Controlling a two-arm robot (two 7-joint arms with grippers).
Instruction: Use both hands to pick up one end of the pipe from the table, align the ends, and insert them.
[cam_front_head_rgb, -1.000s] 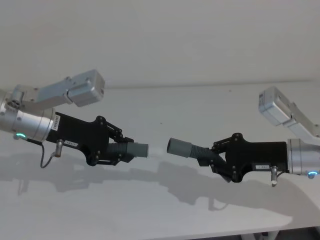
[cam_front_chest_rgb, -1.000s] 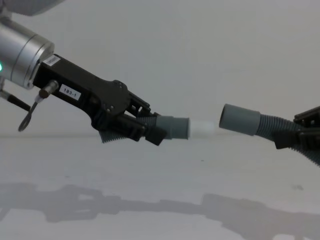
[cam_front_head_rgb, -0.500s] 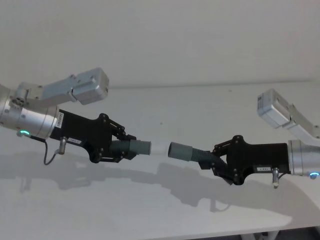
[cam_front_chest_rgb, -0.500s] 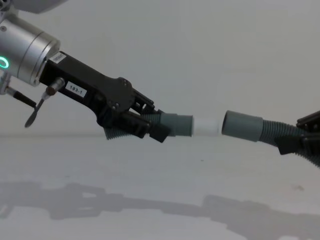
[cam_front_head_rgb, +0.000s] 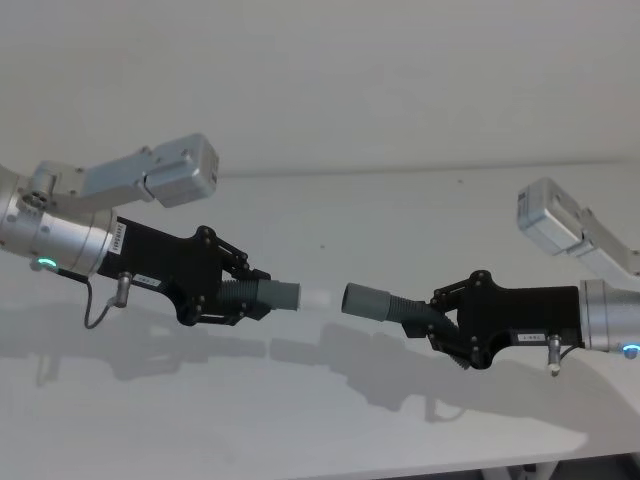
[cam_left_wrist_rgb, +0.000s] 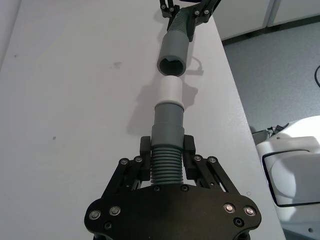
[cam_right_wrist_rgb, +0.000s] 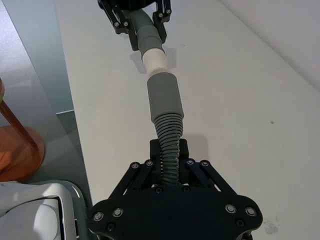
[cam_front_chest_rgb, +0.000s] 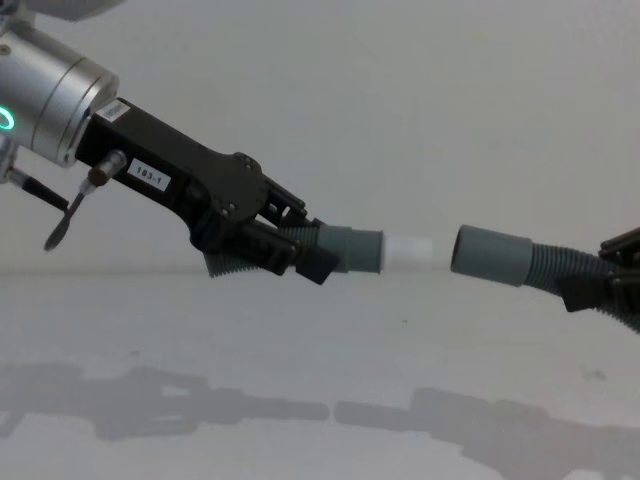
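Above the desk (cam_front_head_rgb: 330, 220), the left tool (cam_front_head_rgb: 245, 295) clamps the white-tipped pipe (cam_front_chest_rgb: 395, 252); the right tool (cam_front_head_rgb: 440, 322) clamps the socket pipe (cam_front_chest_rgb: 490, 255). The 2 ends sit apart; any tilt between them could jam the tip on the socket rim.
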